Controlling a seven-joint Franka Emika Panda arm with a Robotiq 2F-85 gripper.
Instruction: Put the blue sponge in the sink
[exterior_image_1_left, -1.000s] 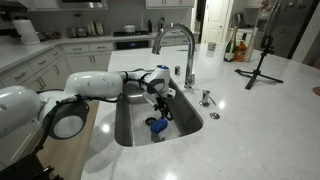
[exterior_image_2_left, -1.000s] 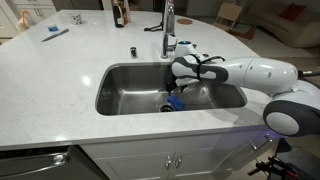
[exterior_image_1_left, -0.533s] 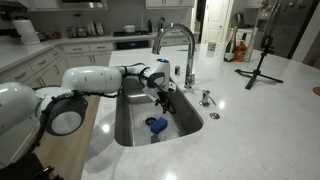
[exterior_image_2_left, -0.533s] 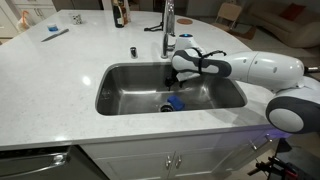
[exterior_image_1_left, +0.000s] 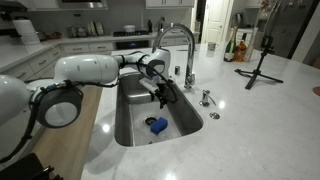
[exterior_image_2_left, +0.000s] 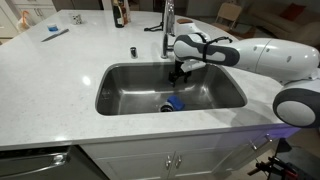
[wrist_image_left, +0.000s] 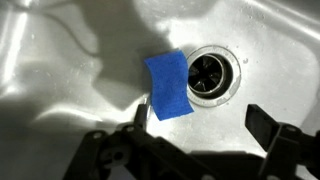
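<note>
We see the blue sponge (wrist_image_left: 170, 84) lying flat on the floor of the sink (wrist_image_left: 60, 90), just beside the round drain (wrist_image_left: 210, 72). It is a small, bright blue, roughly rectangular pad. The sink is a steel basin with rounded corners, and its arched faucet (exterior_image_1_left: 175, 40) rises from the rim beyond the drain.

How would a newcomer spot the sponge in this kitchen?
Find the steel sink set in the white counter, under the tall faucet. The sponge lies on its floor beside the round drain, the only bright blue thing there.
</note>
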